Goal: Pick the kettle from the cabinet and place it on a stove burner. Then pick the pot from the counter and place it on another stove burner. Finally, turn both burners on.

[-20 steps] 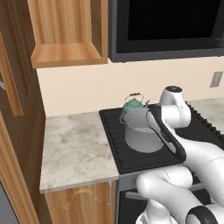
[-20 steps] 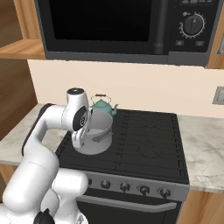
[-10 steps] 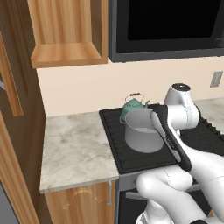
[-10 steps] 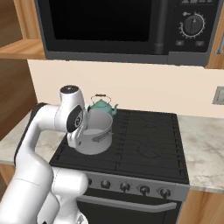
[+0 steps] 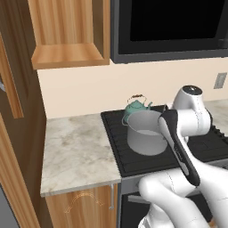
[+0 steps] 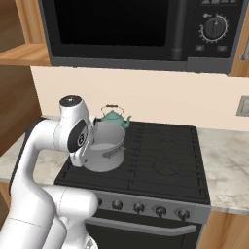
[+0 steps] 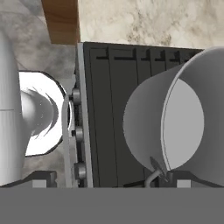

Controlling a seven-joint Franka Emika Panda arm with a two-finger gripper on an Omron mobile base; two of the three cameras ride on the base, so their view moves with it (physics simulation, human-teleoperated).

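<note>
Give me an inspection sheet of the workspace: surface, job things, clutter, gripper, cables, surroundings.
Surface: black stove, beige counter to its left.
Job's things: pot upright on the front left burner; kettle upright on the burner behind it. Knobs along the stove front; whether any is turned cannot be told.
Clutter: nothing seen.
Gripper: open, holding nothing, above the pot's near handle in the hand view.
Cables: nothing seen.
Surroundings: microwave above the stove, cabinet up left, wall outlet.
</note>
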